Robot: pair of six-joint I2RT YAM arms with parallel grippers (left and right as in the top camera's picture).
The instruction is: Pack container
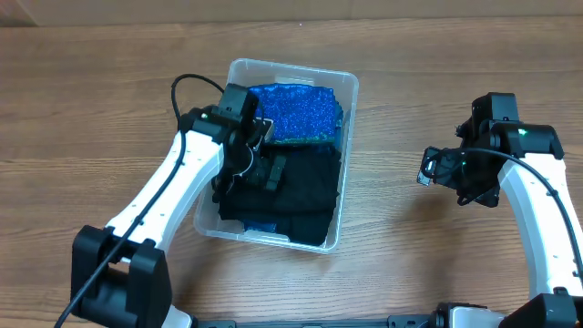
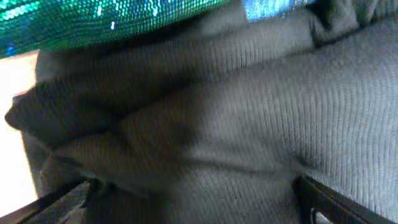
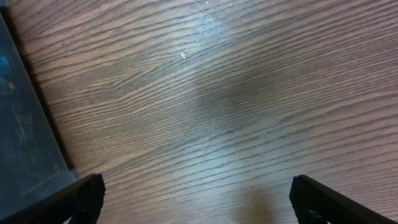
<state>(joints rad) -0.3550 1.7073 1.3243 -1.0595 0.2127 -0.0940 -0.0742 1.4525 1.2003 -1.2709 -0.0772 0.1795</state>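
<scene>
The clear container (image 1: pixel 293 65) stands mid-table, holding a blue sequined cloth (image 1: pixel 296 114) at its far end and a dark knitted cloth (image 1: pixel 305 196) in its near part. My left gripper (image 1: pixel 264 169) is down inside the container, just above the dark cloth. In the left wrist view the dark cloth (image 2: pixel 249 124) fills the frame under the sequined cloth (image 2: pixel 93 18), and the left gripper (image 2: pixel 199 205) stands open, its fingers (image 2: pixel 323 199) wide apart. My right gripper (image 1: pixel 430 169) hovers over bare table to the right of the container, open (image 3: pixel 199 199) with nothing between its fingers (image 3: pixel 84 196).
The wooden table (image 1: pixel 437 82) surrounds the container on all sides. The container's wall (image 3: pixel 25 143) shows at the left edge of the right wrist view. The left arm (image 1: pixel 168 191) reaches over the container's left rim.
</scene>
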